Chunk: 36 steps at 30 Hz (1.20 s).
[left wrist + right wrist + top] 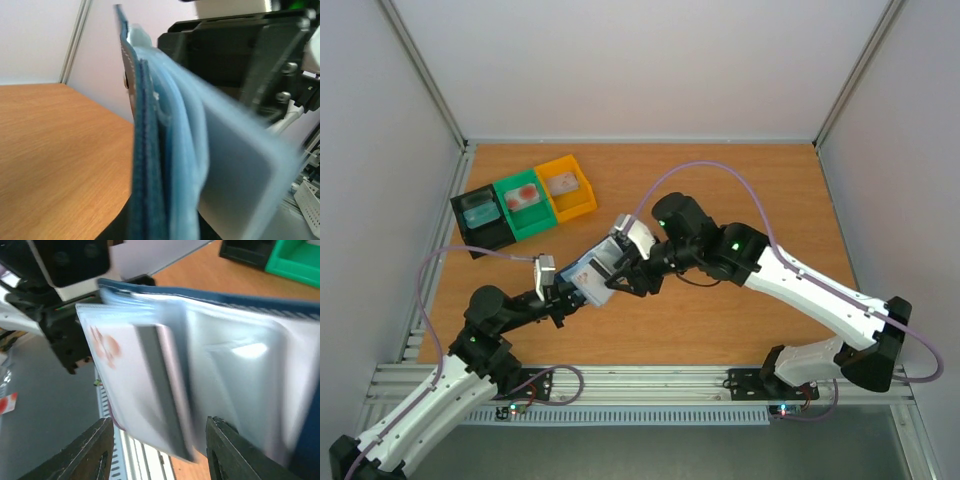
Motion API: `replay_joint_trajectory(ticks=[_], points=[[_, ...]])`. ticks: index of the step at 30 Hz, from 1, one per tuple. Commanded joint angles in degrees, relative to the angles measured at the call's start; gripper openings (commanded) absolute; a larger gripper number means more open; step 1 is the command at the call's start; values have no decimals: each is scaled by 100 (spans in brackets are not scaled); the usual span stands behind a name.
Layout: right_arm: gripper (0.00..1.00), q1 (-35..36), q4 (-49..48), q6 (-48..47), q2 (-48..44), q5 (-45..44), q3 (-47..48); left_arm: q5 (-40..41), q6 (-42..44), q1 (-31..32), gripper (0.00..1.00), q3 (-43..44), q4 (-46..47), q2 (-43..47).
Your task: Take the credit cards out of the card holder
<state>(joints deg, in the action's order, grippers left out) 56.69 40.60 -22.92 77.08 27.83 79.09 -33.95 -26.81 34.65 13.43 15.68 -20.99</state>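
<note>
Holding the card holder [586, 282] over the front middle of the worktop [740, 190], our left gripper [570, 292] is closed tight on the wallet's left end. From the left wrist camera we see the holder edge-on and upright: its dark navy cover sits on the left, the light blue pockets fan out to the right, and a pale card [240, 175] sticks out of them towards the lens.

Our right gripper [617, 268] meets the holder from the other side. In the right wrist view its two fingers [95, 452] stand apart on either side of that same card's free edge. We see a gap on each side, so the gripper is partly open and has hold of nothing. The card carries a reddish mark near its left end and a grey stripe across it. The rest of it is tucked into a clear pocket of the holder, which is open.

At the back left of the worktop three bins sit side by side, well apart from the grippers. The black bin [470, 238] holds a teal card [480, 213], the green bin [532, 226] holds a red-marked card [523, 196], and the yellow bin [578, 205] holds a light card [563, 183].
</note>
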Motion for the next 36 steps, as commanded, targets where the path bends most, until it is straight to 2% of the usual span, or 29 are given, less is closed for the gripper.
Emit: replay_joint_trajectory(ticks=[1, 7, 18, 24, 28, 36], points=[[52, -175, -74, 112, -315, -253, -170, -266, -23, 46, 0, 2, 611, 119], [50, -183, -126, -7, -259, -48, -87, -352, -35, 79, 0, -7, 673, 81], [23, -183, -622, -214, 0, 1506, -115, -393, -9, 112, 0, -16, 691, 91], [2, -182, -615, -230, -27, 1712, -193, -388, -4, 138, 0, -16, 669, 94], [1, -223, -606, -302, -211, 1528, -353, -397, -9, 144, 0, -16, 675, 106], [1, -786, -512, -256, -693, 1370, -649, -428, -7, 155, 0, -16, 681, 114]])
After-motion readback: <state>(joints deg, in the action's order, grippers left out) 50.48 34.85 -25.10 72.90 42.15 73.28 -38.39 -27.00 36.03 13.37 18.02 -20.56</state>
